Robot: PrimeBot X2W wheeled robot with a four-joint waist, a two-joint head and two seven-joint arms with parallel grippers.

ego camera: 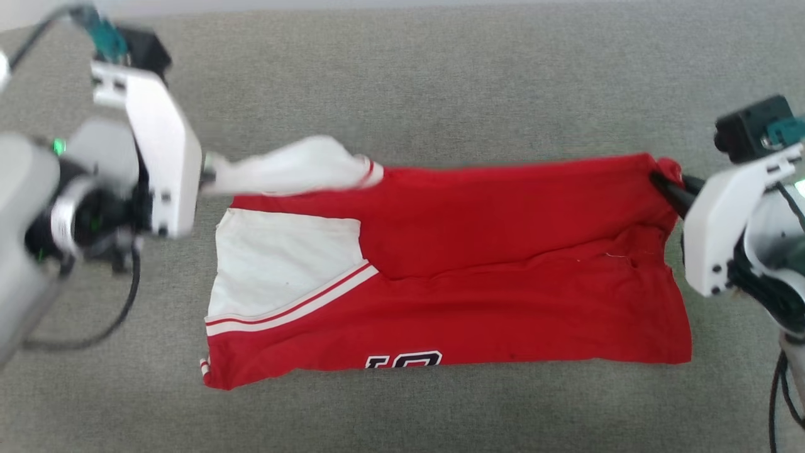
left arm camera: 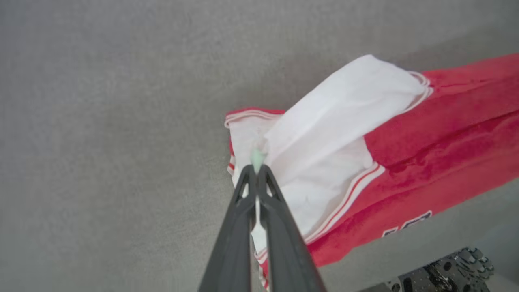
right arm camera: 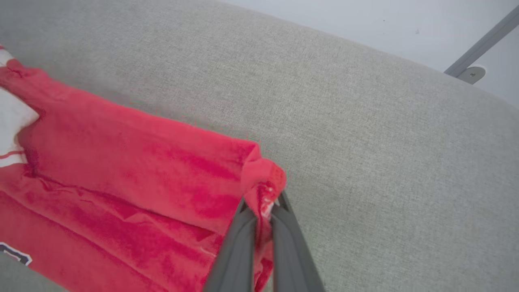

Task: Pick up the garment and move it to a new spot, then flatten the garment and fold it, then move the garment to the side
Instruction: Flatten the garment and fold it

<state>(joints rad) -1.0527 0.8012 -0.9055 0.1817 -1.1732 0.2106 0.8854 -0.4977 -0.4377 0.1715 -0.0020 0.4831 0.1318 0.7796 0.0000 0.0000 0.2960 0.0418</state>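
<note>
The garment [ego camera: 503,277], a red jersey with white panels and striped trim, lies partly folded across the grey cloth surface. Black lettering peeks out at its near edge. My left gripper [ego camera: 210,173] is shut on the white far-left corner, which is lifted and stretched; in the left wrist view the gripper [left arm camera: 257,170] pinches that white cloth [left arm camera: 336,121]. My right gripper [ego camera: 660,184] is shut on the garment's red far-right corner; in the right wrist view the gripper [right arm camera: 263,202] clamps a bunched red fold of the garment [right arm camera: 121,162].
The grey fabric surface [ego camera: 402,82] stretches on all sides of the garment. Its far edge meets a pale wall, where a metal bracket [right arm camera: 470,73] shows. Dark cables [ego camera: 119,314] hang by the left arm.
</note>
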